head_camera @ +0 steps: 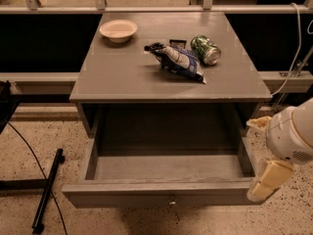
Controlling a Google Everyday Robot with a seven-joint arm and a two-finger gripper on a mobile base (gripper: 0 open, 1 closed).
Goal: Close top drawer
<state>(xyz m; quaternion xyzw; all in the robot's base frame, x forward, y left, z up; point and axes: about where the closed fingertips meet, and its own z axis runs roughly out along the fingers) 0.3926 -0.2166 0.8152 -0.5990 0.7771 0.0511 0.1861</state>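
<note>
The top drawer is standing pulled fully out of the grey, matte-painted wooden cabinet, showing a shallow, bare interior. Its long flat front panel is carrying a small round metal knob at its centre. The gripper, a cream, blocky piece, is hanging just beside the right end of that front panel; contact cannot be judged, but the gripper is spread open. Above it, the arm's rounded white shell is reaching in from the right edge and pointing downward. On the flat counter a pale round bowl, a crinkled snack bag and a green can on its side are lying.
</note>
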